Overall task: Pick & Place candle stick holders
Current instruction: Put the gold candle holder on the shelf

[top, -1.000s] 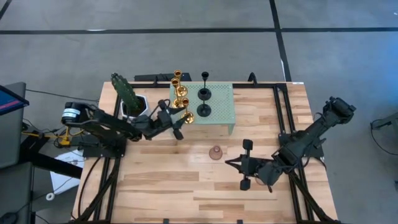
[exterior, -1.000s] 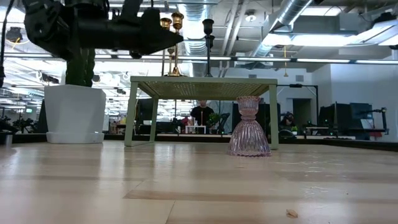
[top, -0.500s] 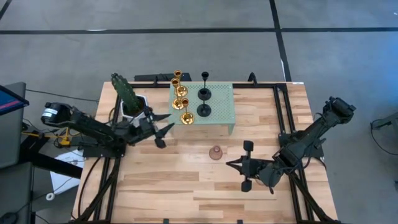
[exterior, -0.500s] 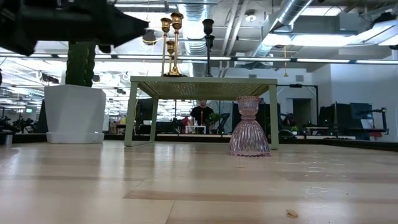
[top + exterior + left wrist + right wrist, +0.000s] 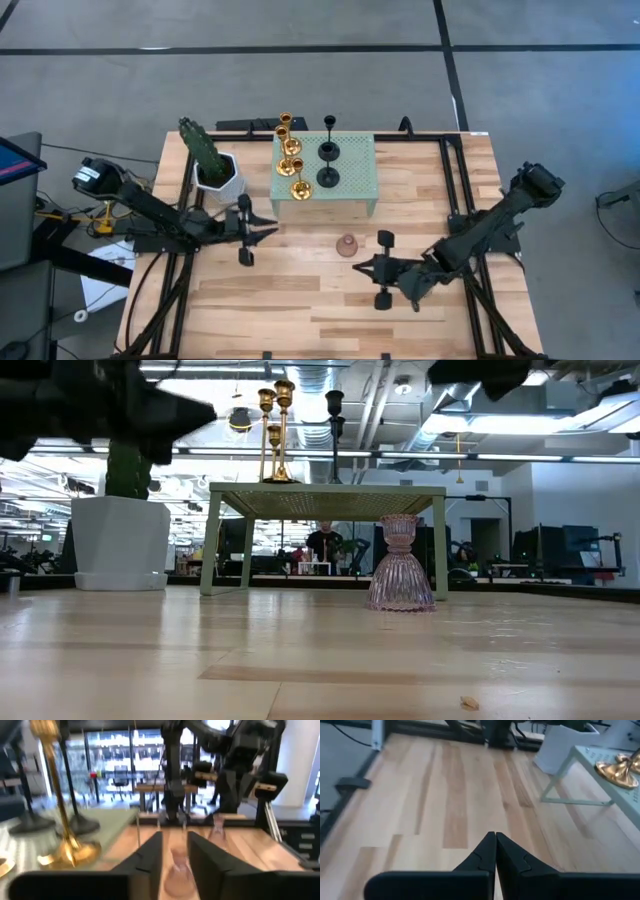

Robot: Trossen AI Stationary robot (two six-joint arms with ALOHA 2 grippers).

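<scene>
Three gold candle stick holders and two black ones stand upright on the pale green perforated stand. One pinkish-mauve holder stands on its base on the table in front of the stand; it also shows in the low view. My left gripper is open and empty, to the left of the pink holder, which shows ahead between its fingers. My right gripper is shut and empty, just to the right of and nearer than the pink holder. The other pink holder stands under my right arm.
A green cactus in a white pot stands left of the stand, close behind my left arm. The near half of the wooden table is bare but for the pink holder under my right arm. Black frame rails run along the table's sides.
My left gripper has drawn back from the gold holder at the stand's near left corner, going toward the table's left and then near edge. The holders on the stand have stayed put. My right gripper has gone a little toward the table's left, toward the pink holder.
</scene>
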